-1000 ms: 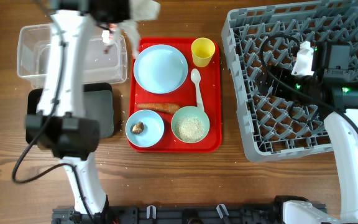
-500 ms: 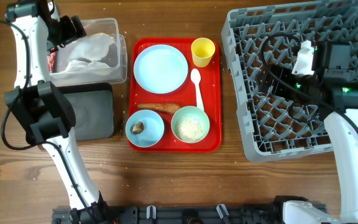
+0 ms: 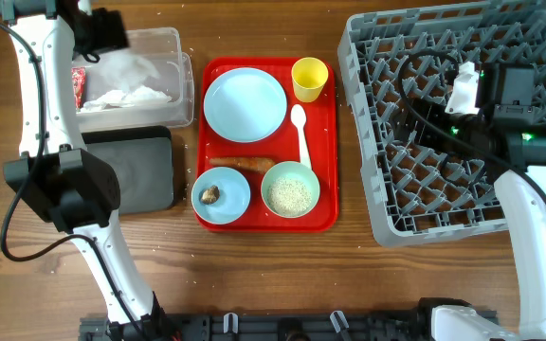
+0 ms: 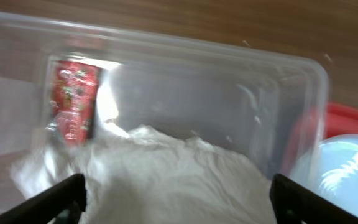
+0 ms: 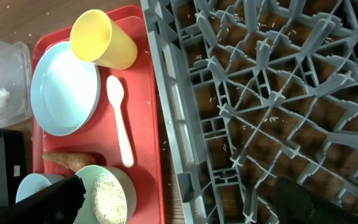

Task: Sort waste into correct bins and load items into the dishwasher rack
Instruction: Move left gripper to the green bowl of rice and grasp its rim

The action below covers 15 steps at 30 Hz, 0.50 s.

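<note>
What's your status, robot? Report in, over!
Both grippers open: left gripper over clear translucent plastic tub, right gripper over grey plastic pegged rack. Crumpled white paper napkin and red crinkled wrapper in tub. Nothing seen blocking.

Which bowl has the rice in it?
The pale green bowl, full of rice grains; the light blue bowl beside it holds only a small brown lump.

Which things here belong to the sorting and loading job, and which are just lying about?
Job: wrapper, napkin, carrot, lump, rice, tub, black tray, plate, blue bowl, green bowl, cup, spoon, rack.
Lying about: red tray, table.
</note>
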### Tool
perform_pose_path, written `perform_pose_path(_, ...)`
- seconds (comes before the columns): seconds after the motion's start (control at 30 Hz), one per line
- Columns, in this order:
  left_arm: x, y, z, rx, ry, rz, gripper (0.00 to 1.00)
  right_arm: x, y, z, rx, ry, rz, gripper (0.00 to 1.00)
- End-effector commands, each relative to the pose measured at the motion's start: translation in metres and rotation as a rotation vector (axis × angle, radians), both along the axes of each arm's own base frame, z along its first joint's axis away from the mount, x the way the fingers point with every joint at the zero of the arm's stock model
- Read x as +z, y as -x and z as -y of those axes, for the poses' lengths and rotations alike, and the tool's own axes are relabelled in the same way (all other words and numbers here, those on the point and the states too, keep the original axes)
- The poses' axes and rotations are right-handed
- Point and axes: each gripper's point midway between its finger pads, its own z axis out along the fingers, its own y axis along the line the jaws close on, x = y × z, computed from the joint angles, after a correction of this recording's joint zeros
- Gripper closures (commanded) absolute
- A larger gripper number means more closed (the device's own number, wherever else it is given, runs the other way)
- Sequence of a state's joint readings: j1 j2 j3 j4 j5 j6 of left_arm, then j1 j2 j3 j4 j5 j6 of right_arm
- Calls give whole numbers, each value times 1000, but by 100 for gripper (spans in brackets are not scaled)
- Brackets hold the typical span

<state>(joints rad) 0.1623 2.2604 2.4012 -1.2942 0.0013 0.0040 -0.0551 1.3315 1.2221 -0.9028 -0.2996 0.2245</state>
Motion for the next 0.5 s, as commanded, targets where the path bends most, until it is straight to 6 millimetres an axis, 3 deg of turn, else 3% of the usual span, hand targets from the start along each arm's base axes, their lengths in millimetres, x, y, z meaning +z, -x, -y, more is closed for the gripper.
perform_pose_path(0.0,16,-3,76,-383,382,106,9,5,-3,-4,2,-20,7,0)
perform_pose_path(0.03,9,-11,51,-182,321,83,12,5,-3,-4,2,-20,7,0)
perform_pose_path(0.07,0,-9,9,91,176,45,15,5,-3,-4,2,-20,7,0)
perform_pose_path(0.1,-3,-2,-15,225,66,21,15,5,-3,-4,2,-20,7,0)
perform_pose_path(0.13,-4,5,-25,264,-7,-5,12,5,-3,-4,2,-20,7,0)
perform_pose_path(0.17,-5,3,-10,178,40,-8,3,5,-3,-4,2,-20,8,0)
perform_pose_path(0.2,-2,1,39,-148,215,8,0,5,-3,-4,2,-20,8,0)
perform_pose_path(0.23,1,3,50,-209,282,19,0,5,-3,-4,2,-20,7,0)
perform_pose_path(0.27,-2,3,31,-83,248,2,5,5,-3,-4,2,-21,6,0)
perform_pose_path(0.3,-9,14,-21,238,75,-42,7,5,-2,-4,2,-21,5,0)
perform_pose_path(0.33,-7,28,-53,396,-77,-64,5,5,-2,-4,2,-20,4,0)
perform_pose_path(0.37,-7,32,-56,395,-120,-81,2,4,-2,-4,2,-21,1,0)
perform_pose_path(0.4,-11,23,-26,206,-2,-87,0,4,-2,-4,2,-21,1,0)
perform_pose_path(0.43,-7,19,36,-179,242,-54,0,5,-2,-4,2,-20,4,0)
perform_pose_path(0.47,6,22,69,-375,402,2,0,5,-3,-4,2,-20,6,0)
